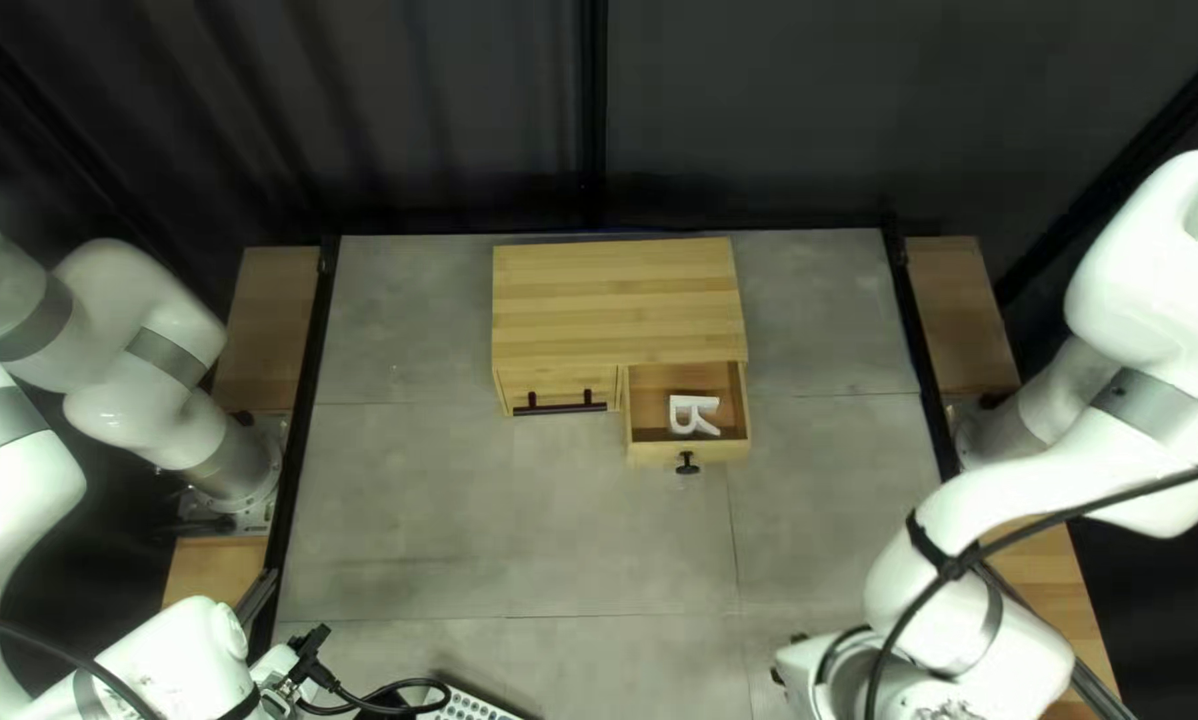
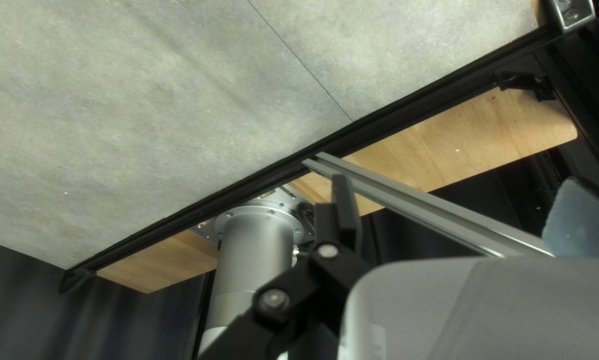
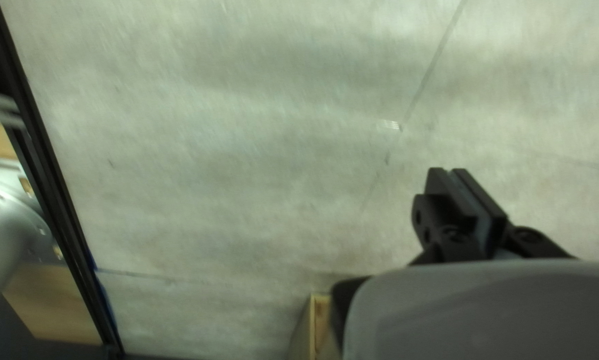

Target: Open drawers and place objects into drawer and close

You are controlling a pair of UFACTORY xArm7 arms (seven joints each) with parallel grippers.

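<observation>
The wooden cabinet (image 1: 619, 300) stands at the back of the table. Its right drawer (image 1: 688, 454), with a black knob, is pulled out; a white letter-shaped piece (image 1: 694, 415) lies inside. The left drawer (image 1: 559, 388), with a long dark handle, is closed. My left gripper (image 1: 308, 651) is near the table's front left corner; in the left wrist view this gripper (image 2: 453, 203) is open, one finger clearly visible. My right gripper (image 1: 806, 663) is at the front right, apart from the cabinet; in the right wrist view this gripper (image 3: 461, 190) is shut, holding nothing.
A white perforated object (image 1: 472, 704) and a looped black cable (image 1: 406, 691) lie at the table's front edge. Black rails run along the table's sides. In the left wrist view a grey metal bar (image 2: 433, 210) passes beyond my gripper. A pale wooden edge (image 3: 321, 323) shows beside my right gripper.
</observation>
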